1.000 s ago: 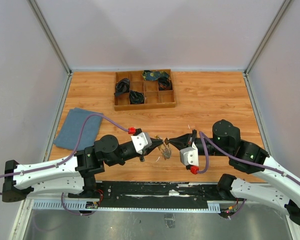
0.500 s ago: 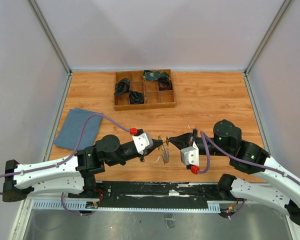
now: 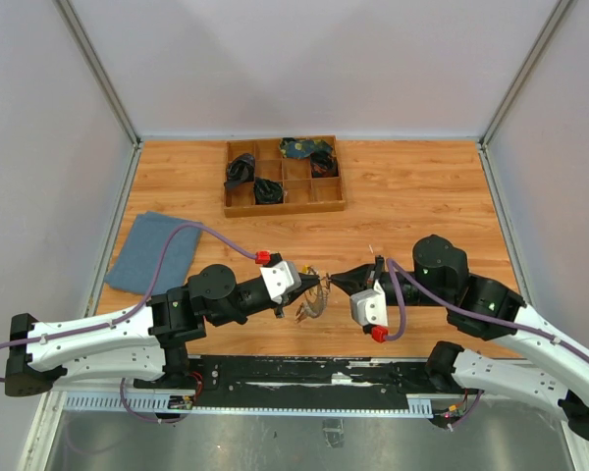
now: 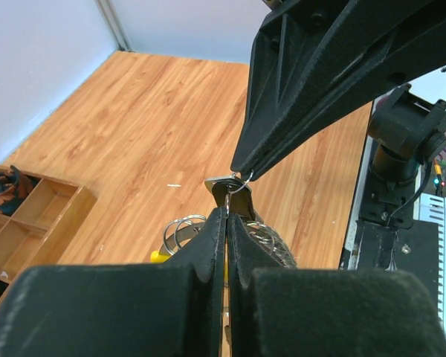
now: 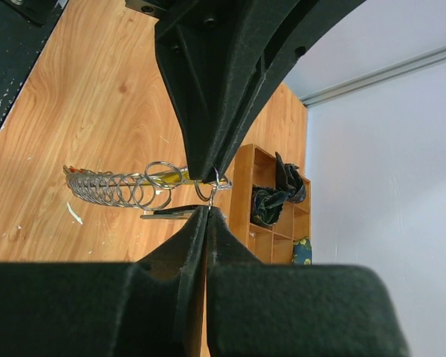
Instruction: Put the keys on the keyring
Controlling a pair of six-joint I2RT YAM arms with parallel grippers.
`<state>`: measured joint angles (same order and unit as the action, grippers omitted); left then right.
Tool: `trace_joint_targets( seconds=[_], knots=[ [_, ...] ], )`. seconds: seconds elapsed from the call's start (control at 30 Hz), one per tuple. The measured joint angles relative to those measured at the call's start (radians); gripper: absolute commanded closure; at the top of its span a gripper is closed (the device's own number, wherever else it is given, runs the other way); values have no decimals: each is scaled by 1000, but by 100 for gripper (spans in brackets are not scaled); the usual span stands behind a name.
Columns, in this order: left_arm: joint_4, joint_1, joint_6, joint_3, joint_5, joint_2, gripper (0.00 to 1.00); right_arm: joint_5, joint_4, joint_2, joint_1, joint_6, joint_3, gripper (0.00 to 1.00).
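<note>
My left gripper [image 3: 317, 283] and right gripper [image 3: 335, 281] meet tip to tip above the table, both shut. In the right wrist view the right gripper [image 5: 208, 209] pinches a thin wire loop of the keyring [image 5: 212, 190], and the left fingers [image 5: 208, 141] grip the same loop from above. The yellow piece [image 5: 171, 176] and a row of wire rings [image 5: 111, 190] trail from it. A dark flat key [image 5: 171, 214] lies beside my right tip. In the left wrist view the left gripper [image 4: 229, 202] is shut on thin metal, with the keyring [image 4: 180, 227] beside it. The keys [image 3: 311, 306] hang below.
A wooden compartment tray [image 3: 284, 201] with dark bundles stands at the back centre. A blue cloth [image 3: 152, 250] lies at the left. Black rails [image 3: 304, 378] run along the near edge.
The right gripper has stayed in place by the left gripper. The hanging keys have swung slightly left. Both grippers stay shut.
</note>
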<state>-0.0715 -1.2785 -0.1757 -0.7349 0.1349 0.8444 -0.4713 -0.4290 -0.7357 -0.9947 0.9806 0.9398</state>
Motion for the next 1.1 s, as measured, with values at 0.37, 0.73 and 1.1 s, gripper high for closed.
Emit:
trace_joint_targets(
  seconds=[0.37,0.73,1.1],
  knots=[
    [6,0,0,-4,0,0,99,0,-13,-14,-8,0,0,99],
    [10,0,0,-6,0,3,99,5,-22,-31,-22,0,0,98],
    [4,0,2,-6,17,3,100,17,-35,-34,-24,-4,0,77]
  ],
)
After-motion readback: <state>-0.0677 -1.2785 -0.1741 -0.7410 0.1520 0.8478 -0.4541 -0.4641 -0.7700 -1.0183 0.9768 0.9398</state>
